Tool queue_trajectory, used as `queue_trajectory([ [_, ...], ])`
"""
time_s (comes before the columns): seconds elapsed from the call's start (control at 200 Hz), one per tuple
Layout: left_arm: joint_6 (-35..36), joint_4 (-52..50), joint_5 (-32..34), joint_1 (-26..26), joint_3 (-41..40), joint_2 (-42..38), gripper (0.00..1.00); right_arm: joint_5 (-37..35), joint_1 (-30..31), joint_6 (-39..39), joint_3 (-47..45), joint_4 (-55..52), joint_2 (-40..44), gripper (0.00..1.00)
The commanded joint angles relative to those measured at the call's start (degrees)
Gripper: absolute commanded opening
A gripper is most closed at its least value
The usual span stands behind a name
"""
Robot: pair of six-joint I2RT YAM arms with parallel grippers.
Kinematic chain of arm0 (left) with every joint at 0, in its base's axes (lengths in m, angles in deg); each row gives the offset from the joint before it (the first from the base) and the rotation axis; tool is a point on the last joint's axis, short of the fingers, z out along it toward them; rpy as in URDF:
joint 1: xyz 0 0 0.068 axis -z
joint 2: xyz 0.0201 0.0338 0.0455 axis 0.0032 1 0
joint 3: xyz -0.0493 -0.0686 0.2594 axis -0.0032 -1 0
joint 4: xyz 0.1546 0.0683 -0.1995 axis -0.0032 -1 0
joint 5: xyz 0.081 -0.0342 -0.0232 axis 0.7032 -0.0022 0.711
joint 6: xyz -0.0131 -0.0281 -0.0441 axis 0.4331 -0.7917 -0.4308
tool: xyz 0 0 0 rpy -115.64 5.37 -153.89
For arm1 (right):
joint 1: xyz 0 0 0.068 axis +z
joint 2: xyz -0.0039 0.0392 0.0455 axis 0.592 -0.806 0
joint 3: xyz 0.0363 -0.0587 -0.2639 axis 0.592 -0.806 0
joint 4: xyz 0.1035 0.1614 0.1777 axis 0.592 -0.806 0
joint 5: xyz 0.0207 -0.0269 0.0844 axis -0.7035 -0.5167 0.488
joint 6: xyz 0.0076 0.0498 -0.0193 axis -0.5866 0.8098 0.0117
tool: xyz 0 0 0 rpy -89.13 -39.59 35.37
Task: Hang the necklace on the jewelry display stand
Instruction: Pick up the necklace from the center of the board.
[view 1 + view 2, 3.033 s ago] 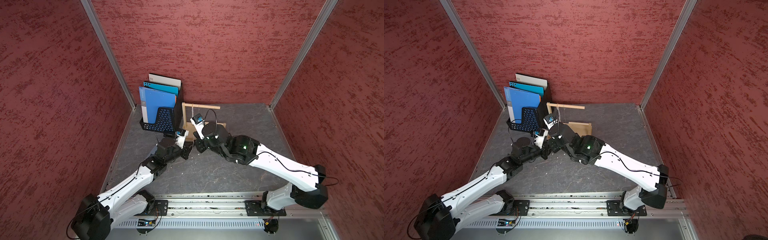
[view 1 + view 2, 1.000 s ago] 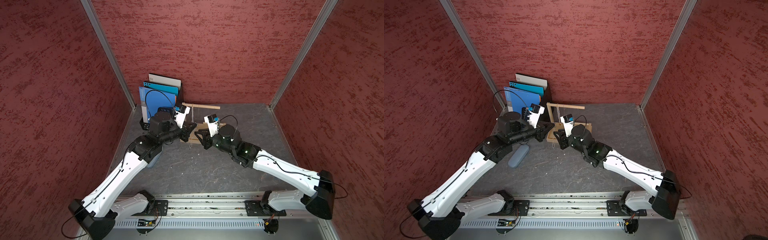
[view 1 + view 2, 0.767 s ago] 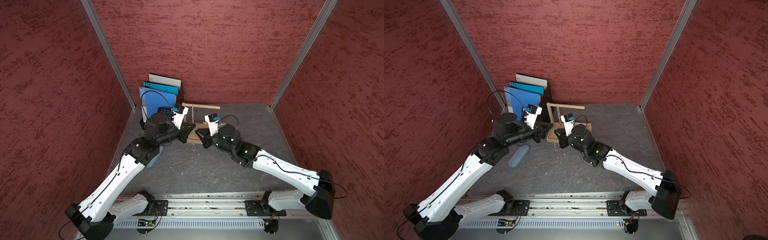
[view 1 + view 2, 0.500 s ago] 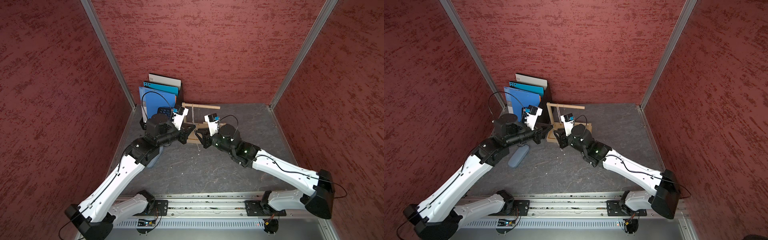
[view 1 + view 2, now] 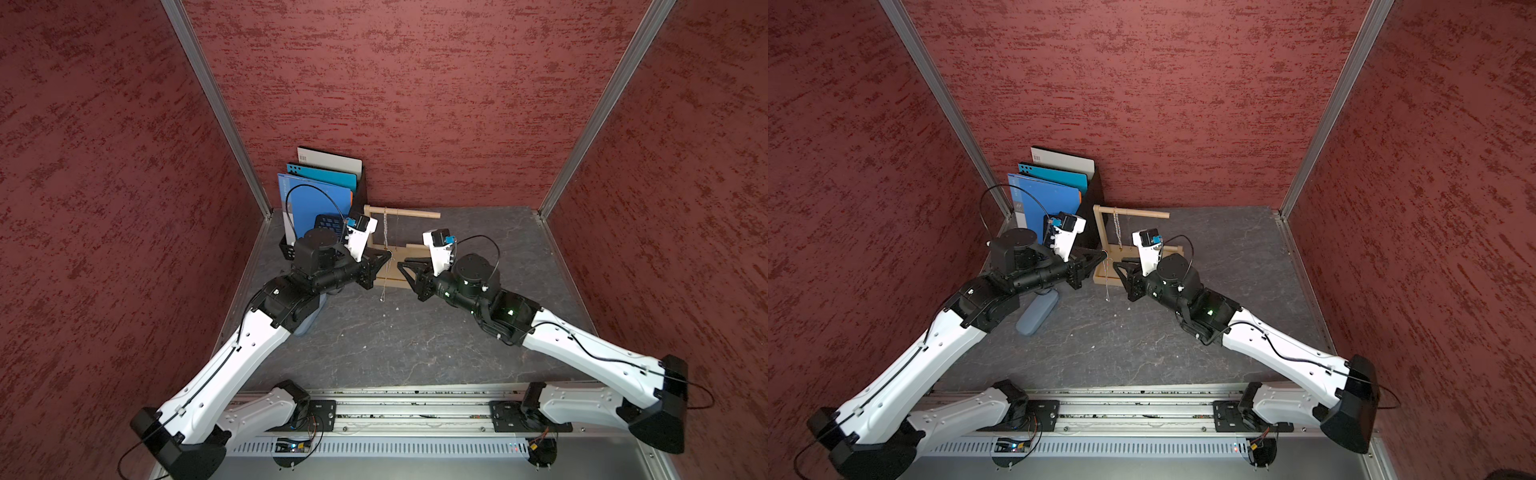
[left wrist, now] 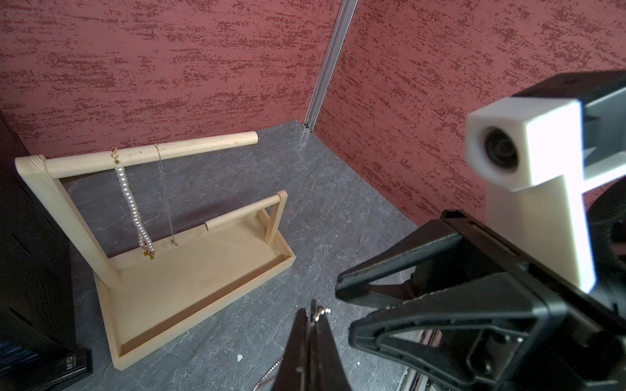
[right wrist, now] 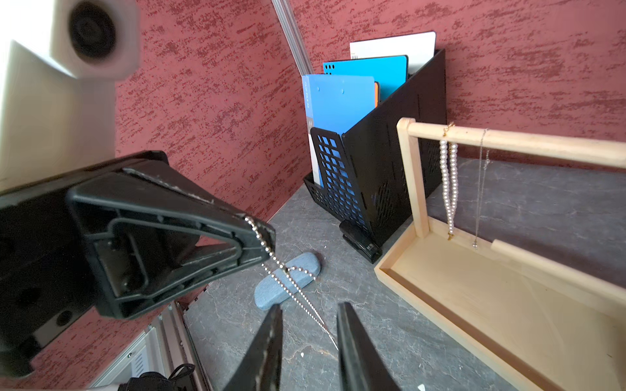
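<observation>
The left pincer [image 5: 388, 259] is fully closed, and it pinches the upper end of the necklace [image 5: 383, 282], a fine ball chain that hangs straight down from its tip with the lower end loose above the desk [image 5: 395, 345]. In the left wrist view a short bit of chain with the clasp sticks out past the closed fingertips [image 6: 313, 333]. The right pincer [image 5: 402, 269] stands partly open and grips nothing. In the right wrist view the hanging chain [image 7: 291, 277] drops into the gap between its two fingers [image 7: 267, 338]; I cannot tell whether it touches either one. In both top views the left arm rises from the lower left of the frame to the centre with its forearm about level and the pincer pointing right. The right arm comes in from the lower right and points left. The two pincers face each other tip to tip, near but apart. Just behind them sits the jewelry display stand [image 5: 411, 213], in the upper centre of the frame beside the black file rack [image 7: 382, 176]. A pearl strand [image 6: 130, 199] and a thin chain [image 6: 165, 196] hang from its long dowel.
</observation>
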Motion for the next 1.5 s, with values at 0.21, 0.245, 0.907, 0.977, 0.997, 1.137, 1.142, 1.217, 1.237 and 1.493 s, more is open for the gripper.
queue_trajectory([
  [0.21, -0.62, 0.28, -0.96, 0.07, -0.43, -0.35, 0.0, -0.39, 0.67, -1.04, 5.53, 2.62, -5.88, 0.29],
  [0.245, -0.69, 0.31, -1.03, 0.07, -0.34, -0.4, 0.0, -1.03, 0.68, -1.14, 5.99, 2.23, -6.58, 0.27],
  [0.907, 0.07, -0.16, -0.89, -1.11, -0.07, -2.4, 0.0, -4.26, 0.7, -0.73, 3.09, 0.79, -8.81, 0.24],
  [0.977, 0.16, -0.25, -0.94, -1.31, -0.07, -2.6, 0.0, -4.7, 0.74, -0.7, 2.72, 0.84, -8.86, 0.18],
  [0.997, 0.15, -0.17, -0.98, -1.37, -0.07, -2.73, 0.0, -4.83, 0.72, -0.71, 2.66, 0.82, -8.87, 0.17],
  [1.137, 0.32, -0.45, -1.24, -2.02, -0.07, -3.09, 0.0, -6.5, 0.59, -1.27, 2.73, -0.39, -8.7, 0.04],
  [1.142, 0.34, -0.53, -1.24, -2.03, -0.07, -3.09, 0.0, -6.57, 0.57, -1.34, 2.72, -0.44, -8.65, 0.04],
  [1.217, 0.51, -0.92, -1.34, -2.49, -0.11, -3.28, 0.0, -7.56, 0.54, -2.06, 2.69, -0.96, -7.91, 0.01],
  [1.237, 0.56, -0.98, -1.38, -2.67, -0.23, -3.43, 0.0, -7.77, 0.54, -2.31, 2.71, -1.13, -7.78, 0.01],
  [1.493, 0.15, -1.15, -2.86, -3.88, -0.46, -3.42, 0.0, -9.83, -1.54, -3.14, 4.65, -6.25, -5.29, 0.0],
])
